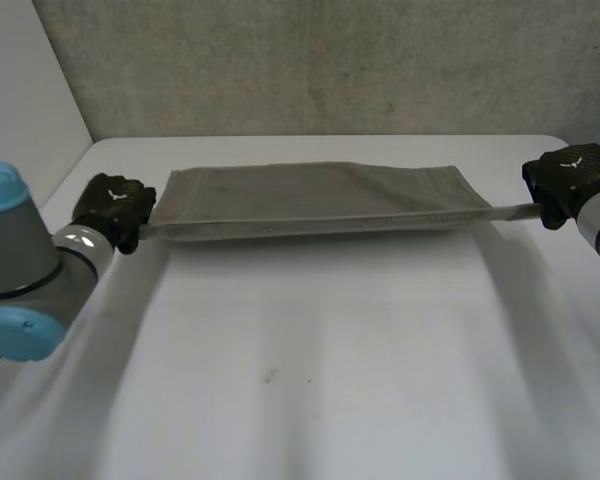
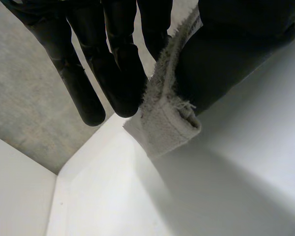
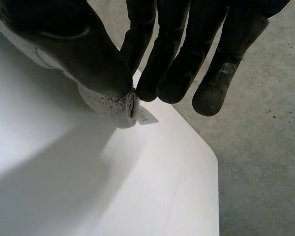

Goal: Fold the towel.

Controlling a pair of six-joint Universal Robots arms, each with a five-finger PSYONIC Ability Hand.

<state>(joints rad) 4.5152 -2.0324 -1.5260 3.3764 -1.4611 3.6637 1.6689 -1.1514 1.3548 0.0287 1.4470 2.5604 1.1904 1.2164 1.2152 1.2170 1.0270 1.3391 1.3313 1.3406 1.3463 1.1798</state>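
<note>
A white desk (image 1: pixel 310 380) stands against a rough grey concrete wall (image 1: pixel 330 60), with a plain white panel (image 1: pixel 20 90) closing off its left side. The grey towel (image 1: pixel 320 200) is stretched sideways across the far part of the desk, between the two hands, and throws a soft shadow on the surface below it. Its near long edge is pulled straight and taut from end to end, and each end narrows to a thin strip where a hand takes it. The left hand (image 1: pixel 115 205) is clamped on the towel's left end, near the desk's left edge. Its wrist view shows a hemmed corner of the towel (image 2: pixel 169 123) pinched between the fingers (image 2: pixel 119 73) and the thumb (image 2: pixel 226 54). The right hand (image 1: pixel 570 178) is clamped on the right end, close to the desk's right edge. There the thumb (image 3: pixel 83 54) and fingers (image 3: pixel 177 64) squeeze a corner of the towel (image 3: pixel 105 103), and a small label (image 3: pixel 146 116) sticks out beside them. I cannot tell whether the towel's far edge touches the desk. The wide stretch of desk on the robot's side of the towel is bare but for a small dark speck (image 1: pixel 270 376).
</note>
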